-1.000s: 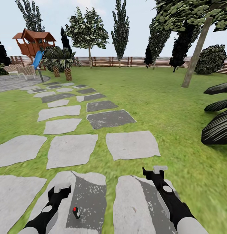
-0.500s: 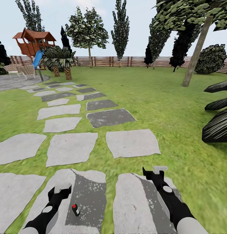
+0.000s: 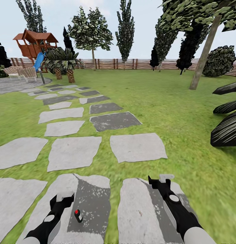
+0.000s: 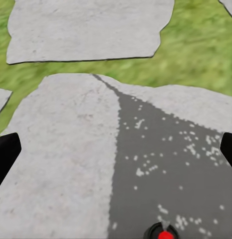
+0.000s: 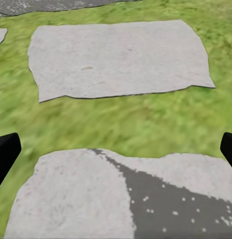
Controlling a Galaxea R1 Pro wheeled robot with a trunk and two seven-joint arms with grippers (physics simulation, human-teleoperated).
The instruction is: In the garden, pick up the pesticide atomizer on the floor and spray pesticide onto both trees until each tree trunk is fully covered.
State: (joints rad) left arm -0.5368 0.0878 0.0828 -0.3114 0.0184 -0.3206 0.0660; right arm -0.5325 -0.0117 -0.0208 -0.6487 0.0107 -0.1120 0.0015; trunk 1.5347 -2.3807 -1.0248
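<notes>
The pesticide atomizer [image 3: 78,215], a tiny black bottle with a red top, stands on a dark patch of a grey floor slab [image 3: 94,200] just ahead of me. My left gripper [image 3: 65,196] hovers open a little to its left. In the left wrist view the atomizer [image 4: 164,233] sits at the frame's edge, and the left gripper [image 4: 116,154] has its fingers spread wide. My right gripper [image 3: 162,179] is open above the neighbouring slab, and the right gripper [image 5: 116,152] holds nothing. One tree trunk [image 3: 203,56] leans at the right of the lawn. A second tree [image 3: 90,30] stands far back by the fence.
Stone slabs [image 3: 138,147] with grass strips lead away to a wooden playhouse [image 3: 35,44] with a blue slide. Striped dark palm leaves [image 3: 228,130] reach in at the right. A slatted wooden fence [image 3: 131,63] closes the lawn behind.
The whole picture has shifted slightly, so the slabs and the atomizer sit a bit higher in the head view: the camera moved. Both arms keep their pose.
</notes>
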